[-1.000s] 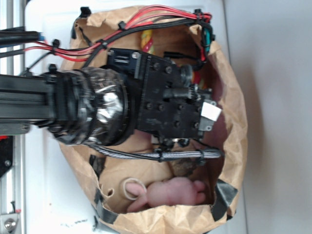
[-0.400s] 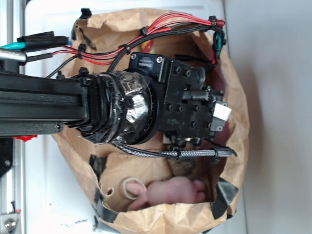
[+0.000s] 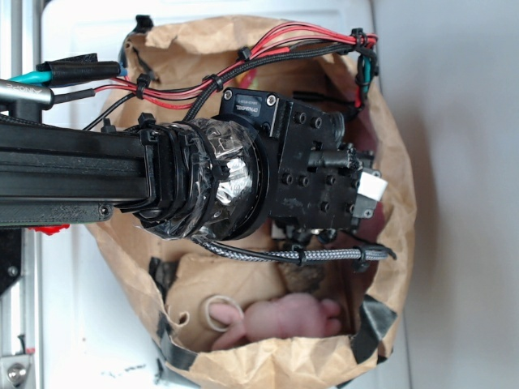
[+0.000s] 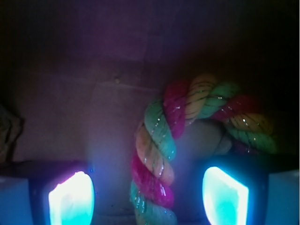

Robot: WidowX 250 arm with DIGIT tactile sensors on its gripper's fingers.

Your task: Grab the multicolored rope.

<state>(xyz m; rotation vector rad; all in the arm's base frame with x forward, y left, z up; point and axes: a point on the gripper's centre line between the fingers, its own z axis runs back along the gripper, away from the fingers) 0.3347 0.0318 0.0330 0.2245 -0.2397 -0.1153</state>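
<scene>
In the wrist view, the two fingers (image 4: 71,199) are seen at the bottom edge, glowing cyan and pink, spread apart and gripping nothing. The gripper (image 4: 147,199) is thus shown released. Between the fingers, the multicolored rope (image 4: 157,150) is seen rising from the lower edge; its red, yellow and green strands are twisted together. No contact between the rope and either finger can be made out. Farther up, the rope is bent to the right and is carried in an arch toward the right side of the frame. Behind it, a dim purplish-brown surface is visible, probably the inside of the bag, though the lighting is too poor for certainty.

In the exterior view, the black arm (image 3: 73,174) is seen reaching in from the left, with its wrist wrapped in shiny black tape. The gripper body is held down inside the brown paper bag (image 3: 397,243), so the fingers and the rope are hidden there. Red and black cables (image 3: 284,40) are strung across the bag's upper rim. A braided grey cable (image 3: 324,256) is run beneath the gripper body. Lower in the bag, a pink soft item (image 3: 284,318) is seen lying, with a beige string loop (image 3: 220,313) just beside it. The bag is set on a white tabletop (image 3: 81,316).
</scene>
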